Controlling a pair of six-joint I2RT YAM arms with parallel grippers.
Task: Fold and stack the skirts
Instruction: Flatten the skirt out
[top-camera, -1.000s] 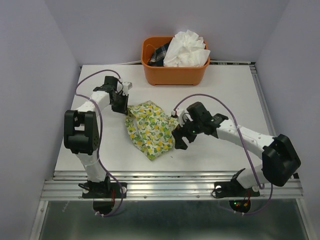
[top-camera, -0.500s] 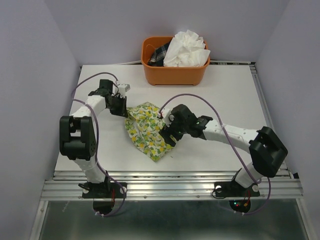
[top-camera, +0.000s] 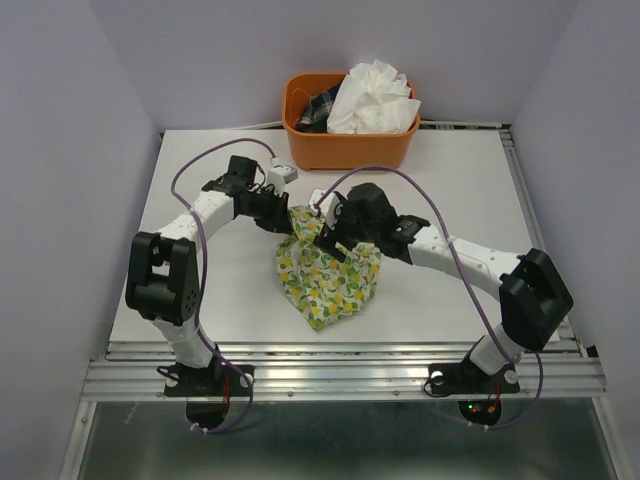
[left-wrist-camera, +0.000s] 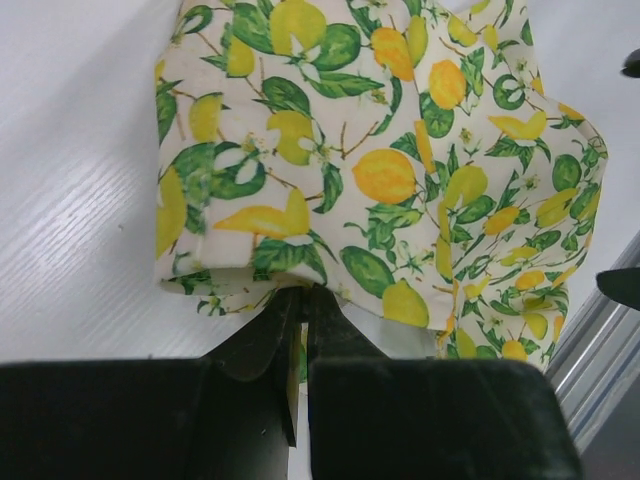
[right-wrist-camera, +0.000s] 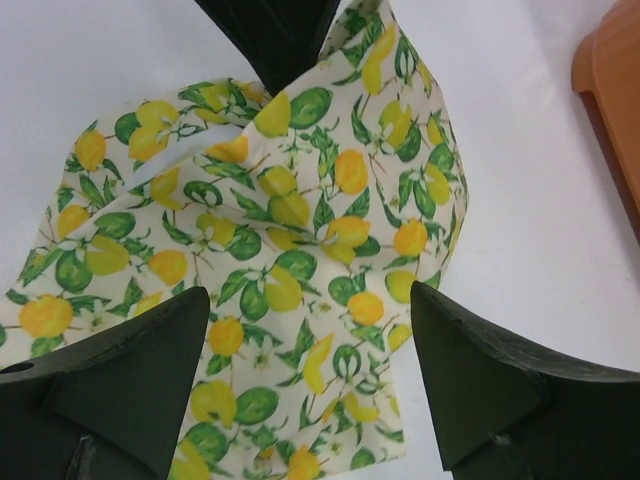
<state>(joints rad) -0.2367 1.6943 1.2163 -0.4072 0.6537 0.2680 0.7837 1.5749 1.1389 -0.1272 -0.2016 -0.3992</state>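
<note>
Centrally on the table (top-camera: 215, 290), the lemon-print skirt (top-camera: 328, 278) lies bunched, its far edge pinched in the left gripper (top-camera: 287, 214). Crowding that same spot, the right gripper (top-camera: 326, 237) hovers over the cloth, jaws spread wide. Farther back, an orange basket (top-camera: 345, 152) holds the crinkly white skirt (top-camera: 375, 95) beside dark plaid cloth (top-camera: 318, 108).

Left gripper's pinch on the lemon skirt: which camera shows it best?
Left wrist view: the left gripper is seen close up, shut on the edge of the lemon skirt. The top view shows the pinch small; the right wrist view catches only dark fingertips at its top edge.
</note>
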